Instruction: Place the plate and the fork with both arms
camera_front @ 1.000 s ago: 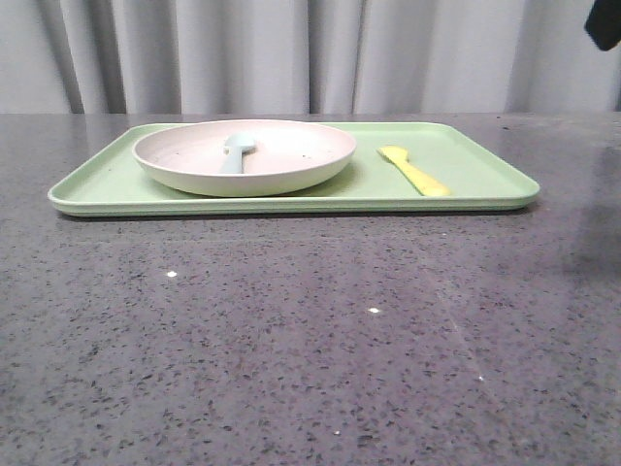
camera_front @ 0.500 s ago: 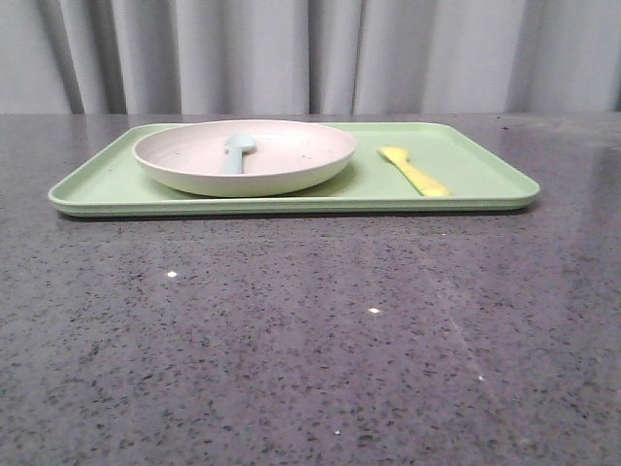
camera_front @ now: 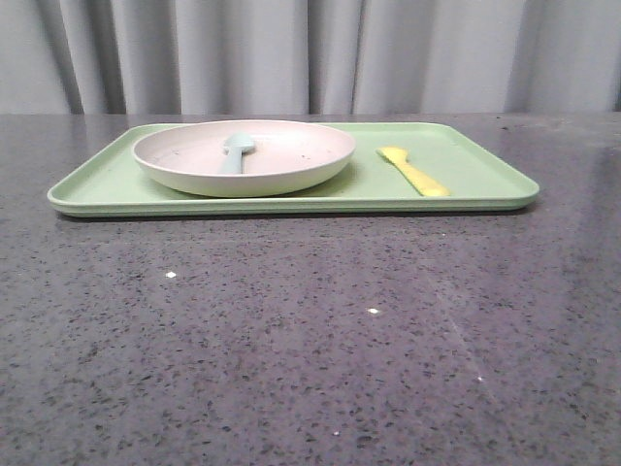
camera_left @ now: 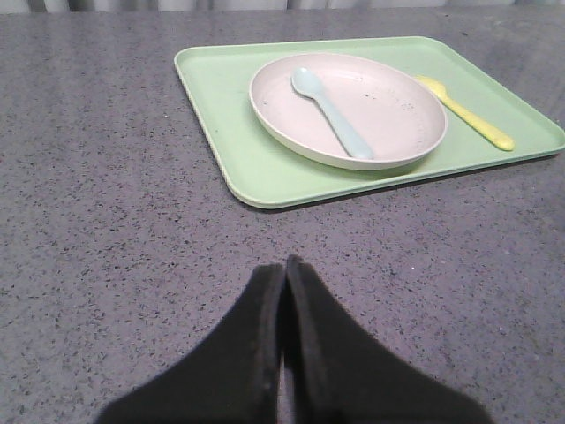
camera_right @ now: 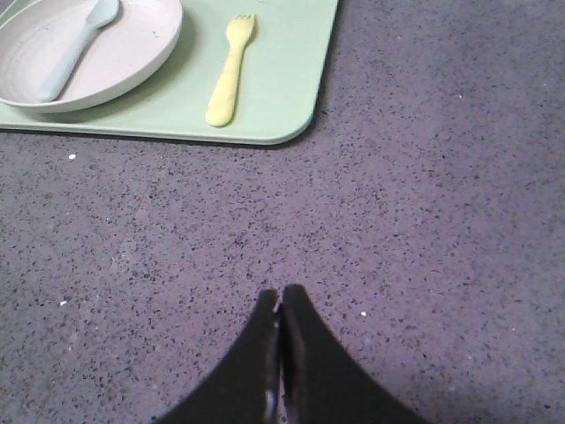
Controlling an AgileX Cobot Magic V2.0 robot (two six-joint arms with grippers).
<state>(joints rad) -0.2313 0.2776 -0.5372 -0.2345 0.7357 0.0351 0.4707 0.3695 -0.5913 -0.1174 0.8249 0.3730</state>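
Resting on the rectangular light green plastic tray (camera_front: 466, 184), the round shallow cream-white plate (camera_front: 291, 170) with a pale pinkish inside is seen toward one end of it, and a pale blue-grey plastic spoon (camera_left: 331, 110) lies inside the plate. The small yellow plastic fork (camera_right: 231, 69) is placed flat on the tray floor just beside the plate, not touching it. The tray is set on a dark speckled stone table (camera_front: 310, 340). The left gripper (camera_left: 284, 274) is held above the bare table, well apart from the tray, with its black pointed fingers pressed together on nothing; the right gripper (camera_right: 281, 305) is in the same state, nearer to the fork's end of the tray. The plate is judged stiff, light and rather smooth, so its raised rim is the best place to be pinched. The fork is judged very light and thin; its flat handle should be taken across the middle, since it may slide easily.
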